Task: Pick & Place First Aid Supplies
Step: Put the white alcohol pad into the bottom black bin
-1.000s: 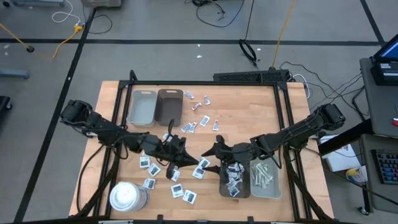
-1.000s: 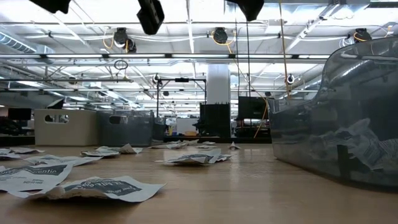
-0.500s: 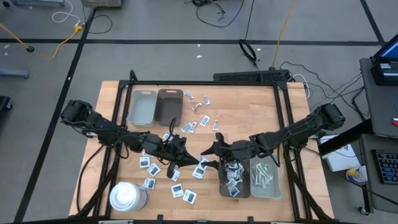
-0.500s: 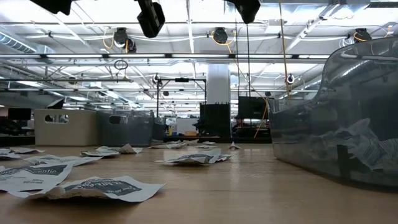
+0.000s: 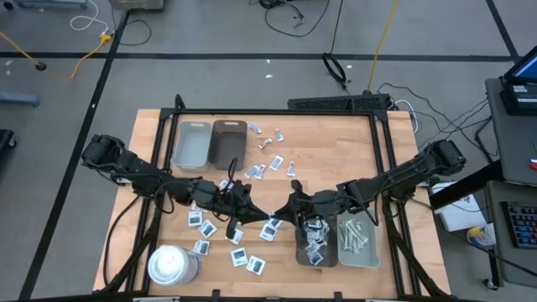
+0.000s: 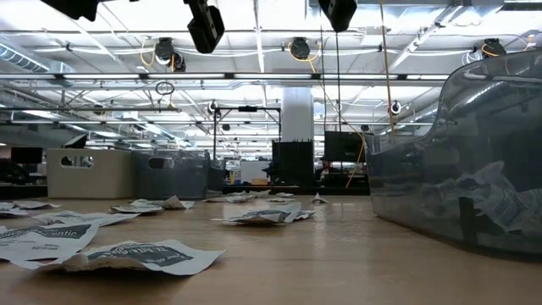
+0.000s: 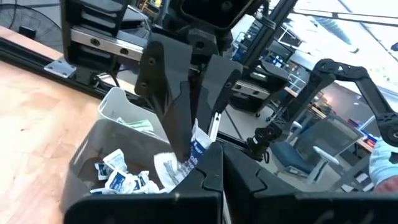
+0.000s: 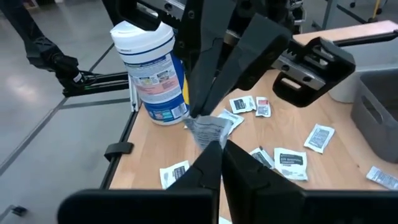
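Both arms meet above the middle of the table, each gripper on the same small white packet with dark-blue print (image 7: pixel 196 147) (image 8: pixel 210 128). My left gripper (image 5: pixel 258 216) (image 7: pixel 216 163) reaches in from the table's left and is shut on it. My right gripper (image 5: pixel 282 214) (image 8: pixel 221 149) comes from the right and is shut on it too. Many more such packets (image 5: pixel 252 172) lie flat and loose on the wood. Others fill the dark tray (image 5: pixel 315 239) at the near right. My left gripper pinches one end of the packet (image 7: pixel 200 157) between its two fingers, which point about level toward the table's right. The packet stands on edge, lifted clear of the table. My right gripper pinches the packet's opposite end (image 8: pixel 211 138) between its two fingers, coming from the table's right and slanting slightly down. The crumpled packet spans the short gap between the two grippers, clear of the table.
A white wipes cylinder (image 5: pixel 172 264) stands at the near left corner. A grey tray (image 5: pixel 191 144) and a brown tray (image 5: pixel 228 143) sit at the far left. A pale tray (image 5: pixel 357 237) with wrapped strips is beside the dark one. Loose packets (image 6: pixel 135 254) cover the left-centre.
My right gripper has shut onto the packet that my left gripper holds; its fingers stood wide on either side a second ago. Neither arm has shifted, and the packet has stayed in the air between them.
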Motion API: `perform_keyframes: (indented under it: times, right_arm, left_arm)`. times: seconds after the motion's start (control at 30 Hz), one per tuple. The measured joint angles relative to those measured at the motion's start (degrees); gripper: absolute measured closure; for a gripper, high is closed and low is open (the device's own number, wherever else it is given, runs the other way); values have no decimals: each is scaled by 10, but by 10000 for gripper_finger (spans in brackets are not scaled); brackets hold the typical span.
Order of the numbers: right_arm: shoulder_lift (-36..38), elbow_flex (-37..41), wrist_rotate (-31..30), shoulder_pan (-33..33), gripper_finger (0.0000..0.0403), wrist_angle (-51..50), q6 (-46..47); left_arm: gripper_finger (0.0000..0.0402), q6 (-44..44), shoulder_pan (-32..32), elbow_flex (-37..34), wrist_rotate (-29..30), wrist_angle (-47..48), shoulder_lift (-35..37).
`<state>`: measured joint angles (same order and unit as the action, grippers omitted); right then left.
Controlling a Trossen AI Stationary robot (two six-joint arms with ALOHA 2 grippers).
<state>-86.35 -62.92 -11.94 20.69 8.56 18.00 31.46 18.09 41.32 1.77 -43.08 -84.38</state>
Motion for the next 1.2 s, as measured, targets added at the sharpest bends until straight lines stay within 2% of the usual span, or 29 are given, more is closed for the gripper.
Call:
perform_keyframes:
  times: [0.17,0.4,0.57,0.77,1.03,1.2]
  right_arm:
    - [5,0,4,0,402,-37,45]
    - [13,-50,84,-8,402,-276,166]
    - [10,-74,133,-9,402,-404,210]
    - [9,-88,183,-3,403,-521,248]
    - [9,-87,208,5,403,-546,270]
    - [-2,-81,170,30,403,-545,269]
  left_arm:
    - [383,32,-4,0,23,2,0]
    - [316,42,-4,0,32,5,0]
    - [280,44,-4,0,29,24,0]
    - [254,53,-4,0,27,39,0]
    - [243,54,-4,-1,22,44,0]
    - [243,55,-4,-1,21,45,0]
